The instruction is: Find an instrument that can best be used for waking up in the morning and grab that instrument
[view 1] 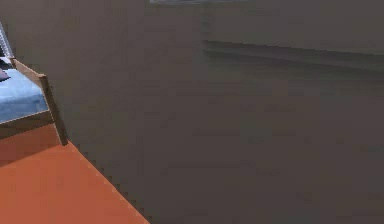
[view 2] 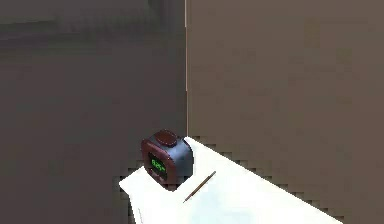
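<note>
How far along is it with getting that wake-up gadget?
Finding looks done: an alarm clock stands on a white table in the arm side view, with a thin stick beside it. In hand, probably, is lining up alongside the table. Grabbing is left: the alarm clock rests on the tabletop, not lifted.

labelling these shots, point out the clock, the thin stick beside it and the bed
clock (view 2: 166,160): arm side view, middle of its dark body
stick (view 2: 199,187): arm side view, halfway along it
bed (view 1: 20,98): forward view, bare blue mattress top
</note>
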